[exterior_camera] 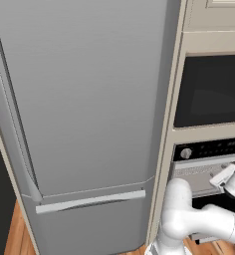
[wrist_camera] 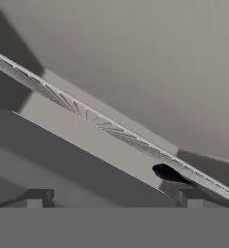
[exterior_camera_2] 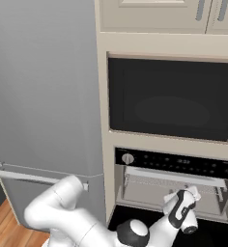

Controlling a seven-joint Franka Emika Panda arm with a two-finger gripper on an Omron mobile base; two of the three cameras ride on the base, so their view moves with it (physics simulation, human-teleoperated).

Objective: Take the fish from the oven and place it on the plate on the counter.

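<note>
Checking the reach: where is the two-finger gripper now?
In the right base view, the open gripper sits lower right, at the open oven mouth by the wire rack.

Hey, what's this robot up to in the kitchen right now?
The robot arm is reaching into the open oven, beside the tall grey fridge. Its end effector is open and holds nothing, pointing along a wire rack inside. A small dark shape sits by the rack; I cannot tell whether it is the fish.

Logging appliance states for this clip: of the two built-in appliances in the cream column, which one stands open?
The lower one, the oven with the knobbed black control strip: its cavity and wire rack are exposed. The black-glass appliance above is closed.
</note>
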